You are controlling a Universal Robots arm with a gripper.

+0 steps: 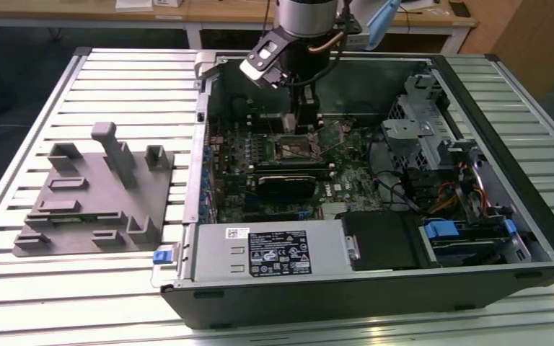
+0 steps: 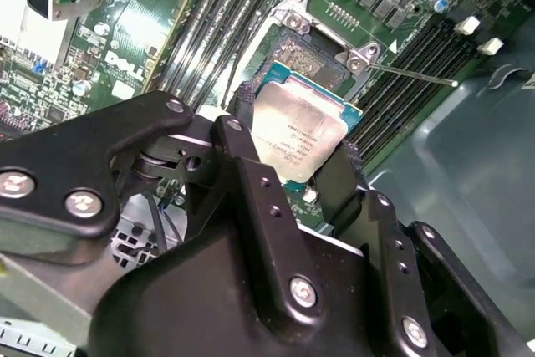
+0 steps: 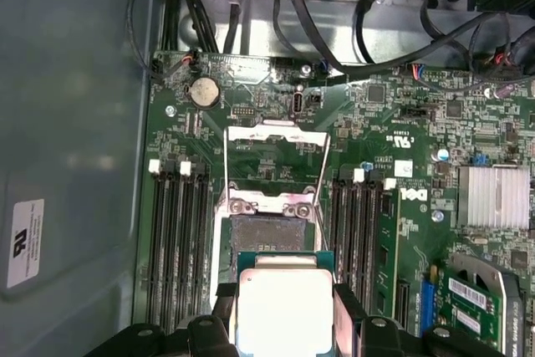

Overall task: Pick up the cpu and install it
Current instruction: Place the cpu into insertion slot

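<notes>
Jaws clamped on the cpu, close over the open socket.

The gripper (image 2: 298,150) pinches the cpu (image 2: 294,131) by two opposite edges with the silvery plate facing up toward the wrist, which leaves its underside free to seat. Just past the jaws lies the bare socket (image 3: 266,236), its hinged frame (image 3: 276,160) flipped back so the way in is open; by my judgement the chip is not yet seated. Memory slots (image 3: 178,240) flank the socket on both sides, and the computer case (image 1: 508,238) walls it all in.

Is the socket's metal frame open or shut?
Open. In the first wrist view the frame is swung back, the socket bare; the tool holds the cpu.
</notes>
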